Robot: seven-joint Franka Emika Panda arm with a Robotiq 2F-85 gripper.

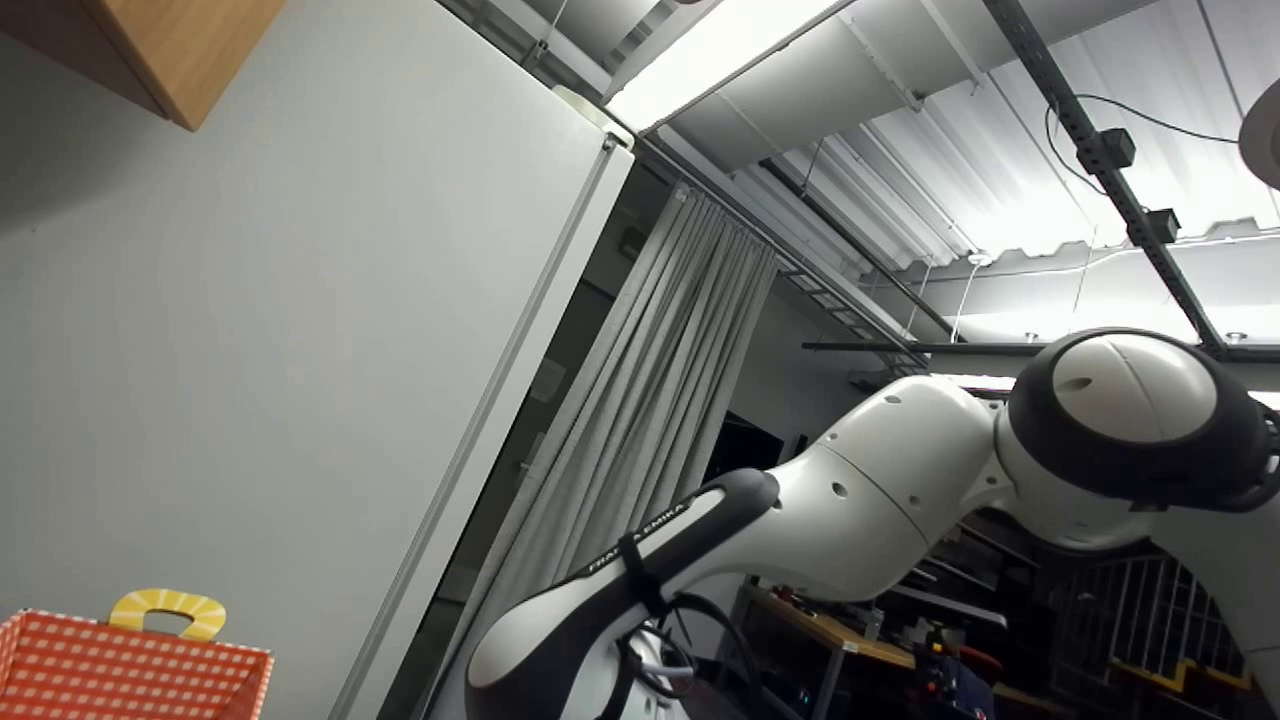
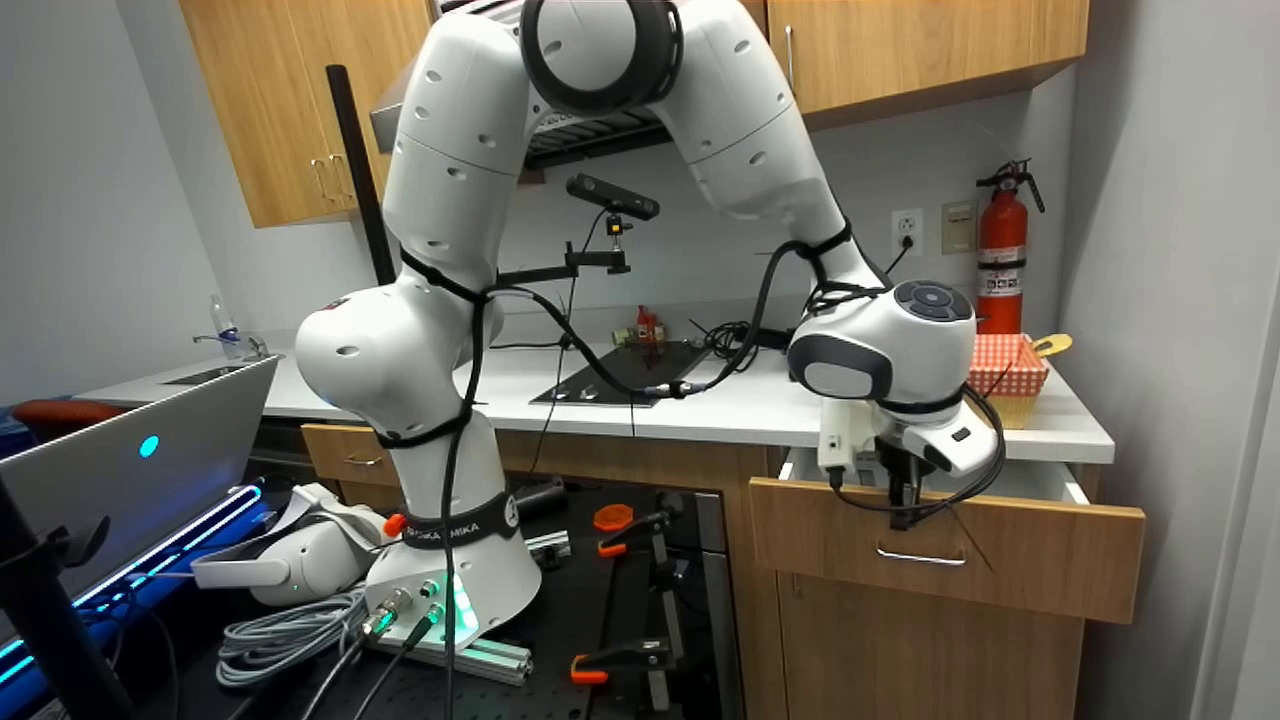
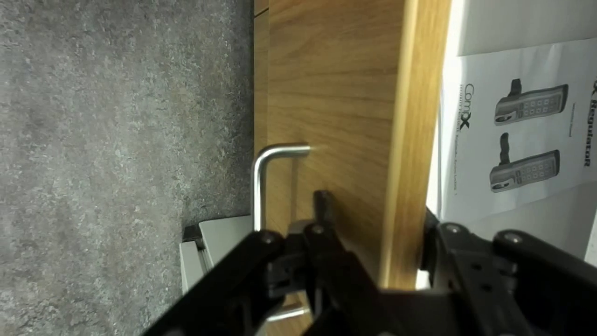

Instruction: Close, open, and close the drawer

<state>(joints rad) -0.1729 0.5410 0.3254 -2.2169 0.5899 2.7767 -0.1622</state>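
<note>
Fingers (image 3: pixel 322 203) apart, the gripper (image 3: pixel 376 212) straddles the open drawer (image 2: pixel 1040 560), front panel (image 3: pixel 413 158) between them, handle (image 3: pixel 258 196) beyond the outer one; a skewed push here could jam the drawer!

Grey curtain (image 1: pixel 650 400), wooden wall cabinets (image 2: pixel 920 50), mottled floor (image 3: pixel 116 140)

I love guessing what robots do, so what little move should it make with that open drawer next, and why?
Probably a gentle push toward the cabinet: the drawer stands open, and the task ends with it closed. In the wrist view, the open gripper has a finger on each side of the front panel, so the outer finger could press it inward.
</note>
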